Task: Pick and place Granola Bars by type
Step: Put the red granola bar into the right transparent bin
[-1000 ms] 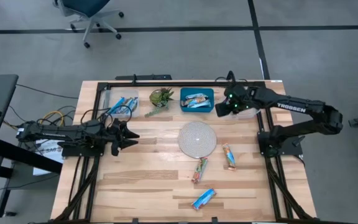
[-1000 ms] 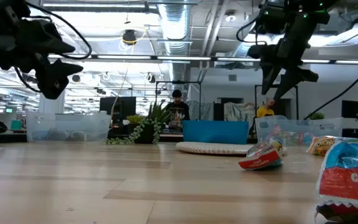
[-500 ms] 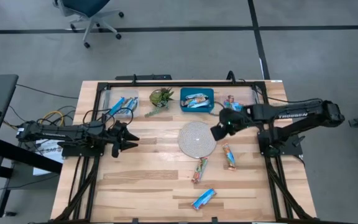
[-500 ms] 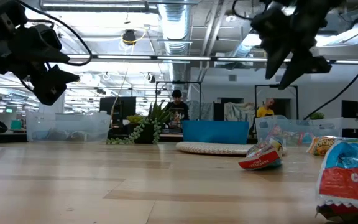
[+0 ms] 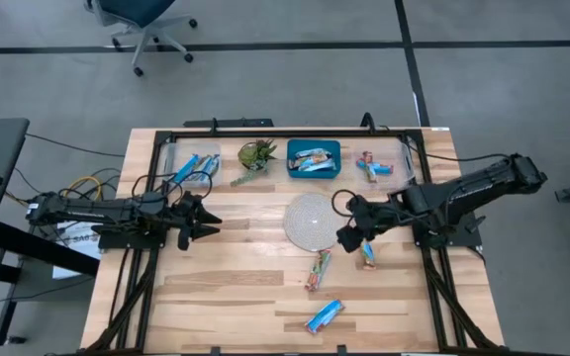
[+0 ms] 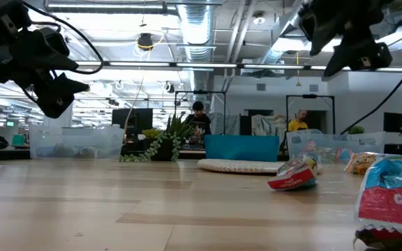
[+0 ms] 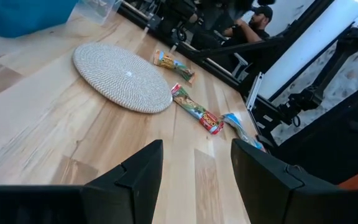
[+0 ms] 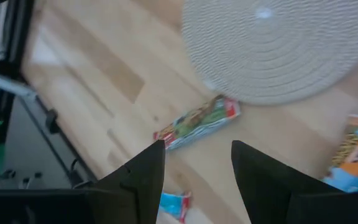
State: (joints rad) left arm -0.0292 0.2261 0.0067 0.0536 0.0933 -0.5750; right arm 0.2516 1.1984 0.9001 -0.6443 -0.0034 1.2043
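Nearest the table's front edge lies a blue bar, then a green bar and an orange bar — right gripper hovers between them by the mat, fingers spread, empty. Left gripper waits at left, fingers apart.

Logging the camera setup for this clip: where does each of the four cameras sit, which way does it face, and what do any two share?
High view: overhead, straight down; both arms, left tool, right tool.
Low view: tabletop level, facing the room; arms overhead.
Left wrist view: past its own open fingers toward the woven mat.
Right wrist view: down past open fingers.
Shared: both wrist views show the mat and the green-and-red bar.
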